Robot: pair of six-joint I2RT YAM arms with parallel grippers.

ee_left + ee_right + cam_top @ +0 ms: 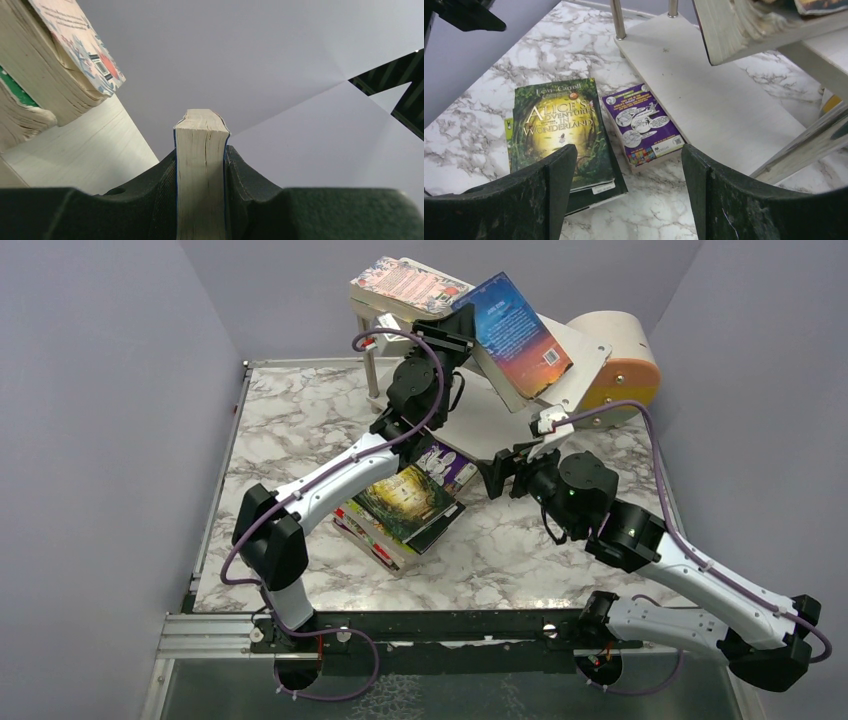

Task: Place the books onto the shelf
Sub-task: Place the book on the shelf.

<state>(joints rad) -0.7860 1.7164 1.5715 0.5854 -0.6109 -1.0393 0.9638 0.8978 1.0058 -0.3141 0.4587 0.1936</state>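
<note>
While left end effector [201, 175] clamps blue book [520, 335] at shelf [587, 347] top, right end effector [629, 195] released

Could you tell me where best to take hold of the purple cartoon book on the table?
Its short end nearest the right gripper, approached low from that side, seems best. The purple book lies flat with the shelf's lower board close along one long side and the green book along the other; that end faces bare marble.

The shelf's lower board [490, 420] can be reached freely from the front. The upper board [585, 345] is blocked at its left end by stacked books [405, 285] and at mid-span by the tilted blue book [520, 335].
</note>
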